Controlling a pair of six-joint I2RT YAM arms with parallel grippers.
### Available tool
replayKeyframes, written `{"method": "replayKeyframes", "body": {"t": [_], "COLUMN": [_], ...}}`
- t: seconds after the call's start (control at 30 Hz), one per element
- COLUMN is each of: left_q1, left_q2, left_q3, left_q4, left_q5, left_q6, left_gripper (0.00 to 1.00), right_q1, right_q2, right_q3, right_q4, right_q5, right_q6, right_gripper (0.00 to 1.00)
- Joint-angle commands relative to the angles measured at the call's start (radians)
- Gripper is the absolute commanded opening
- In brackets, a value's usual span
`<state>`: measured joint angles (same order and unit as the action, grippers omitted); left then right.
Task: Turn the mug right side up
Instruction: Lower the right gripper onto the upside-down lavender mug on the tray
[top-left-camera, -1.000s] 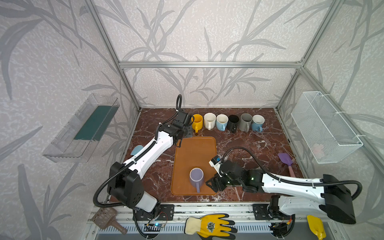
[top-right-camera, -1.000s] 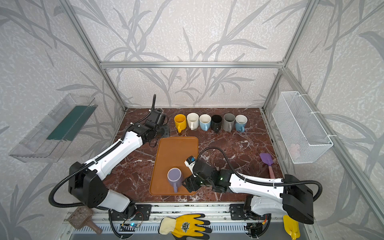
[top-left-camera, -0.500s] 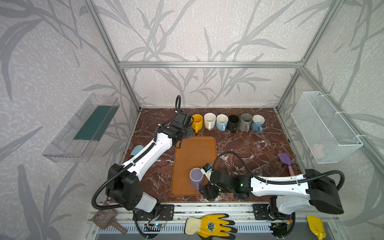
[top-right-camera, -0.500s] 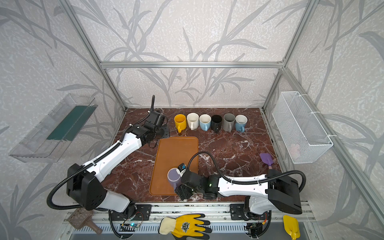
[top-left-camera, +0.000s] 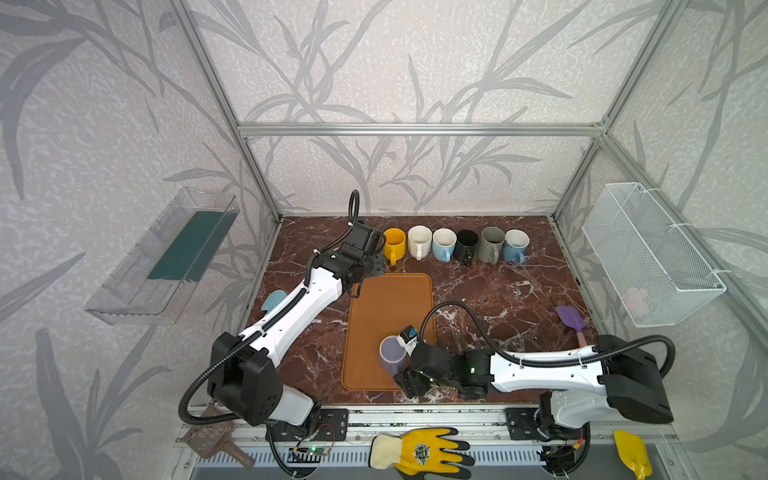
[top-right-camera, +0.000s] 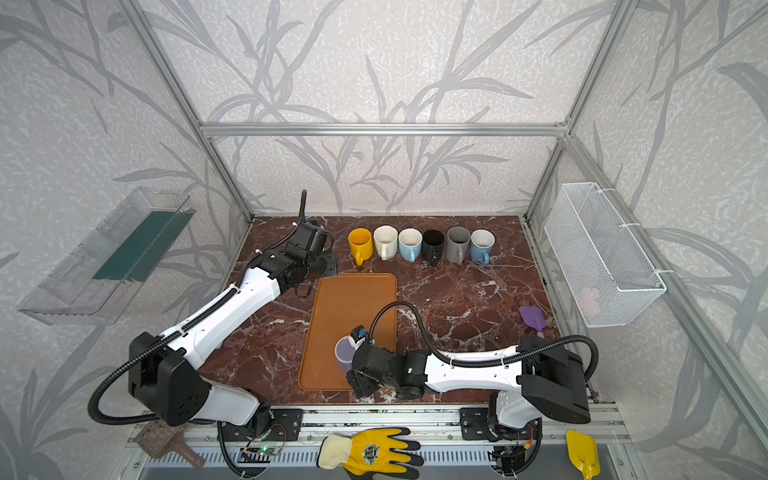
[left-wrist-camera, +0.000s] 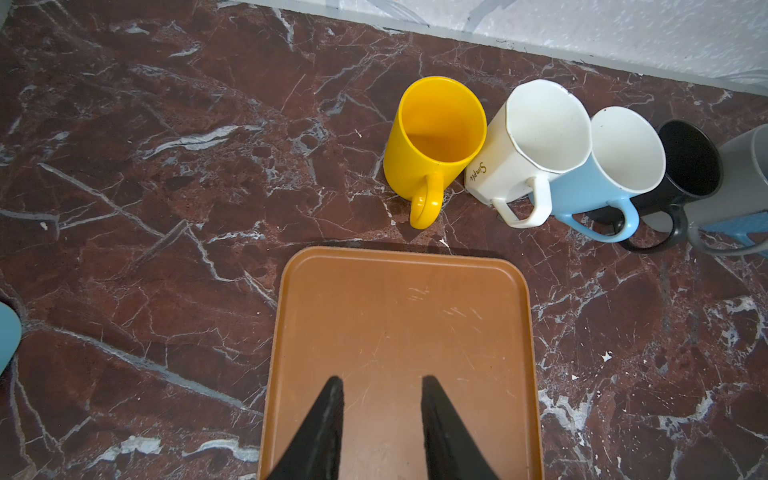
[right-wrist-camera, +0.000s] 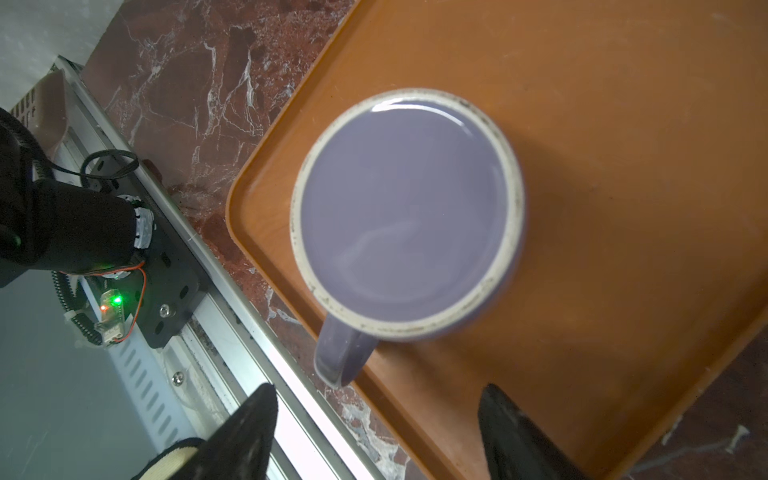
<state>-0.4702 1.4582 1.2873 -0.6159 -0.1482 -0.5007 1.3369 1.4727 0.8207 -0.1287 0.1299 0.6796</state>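
The purple mug (right-wrist-camera: 409, 212) is seen base-up at the near end of the orange tray (top-left-camera: 388, 299), right gripper (right-wrist-camera: 376, 397) spread wide and empty just short of its handle (right-wrist-camera: 340, 353), left gripper (left-wrist-camera: 382, 384) part-open, empty, over the far end; the jaws should be centred on the handle before being closed.

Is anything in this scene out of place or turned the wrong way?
Yes. The purple mug on the orange tray stands upside down: its flat base faces up. The six mugs at the back all stand mouth up.
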Motion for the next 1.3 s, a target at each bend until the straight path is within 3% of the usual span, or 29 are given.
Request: {"method": "replayKeyframes", "body": {"t": [0.0, 0.6, 0.87, 1.27], "left_q1": [0.002, 0.009, 0.014, 0.021], "left_q2": [-0.032, -0.04, -0.059, -0.065], "left_q3": [-0.006, -0.015, -0.029, -0.041], "left_q4": [-0.008, -0.006, -0.003, -0.002], "left_q5": [-0.017, -0.02, -0.029, -0.024], "left_q6": [-0.004, 0.005, 0.009, 0.014], "left_gripper": [0.35, 0.34, 0.34, 0.33], "right_q1": [0.012, 0.007, -0.062, -0.167], "right_q2": [0.031, 0.192, 0.213, 0.277], "right_q3": [0.048, 0.25, 0.28, 0.36], "right_q4": [-0.033, -0.305, -0.337, -0.365], "right_q5": [0.027, 0.206, 0.189, 0.16], "right_q6": [-0.016, -0.019, -0.036, -0.181], "right_gripper": [0.77, 0.71, 0.64, 0.47]}}
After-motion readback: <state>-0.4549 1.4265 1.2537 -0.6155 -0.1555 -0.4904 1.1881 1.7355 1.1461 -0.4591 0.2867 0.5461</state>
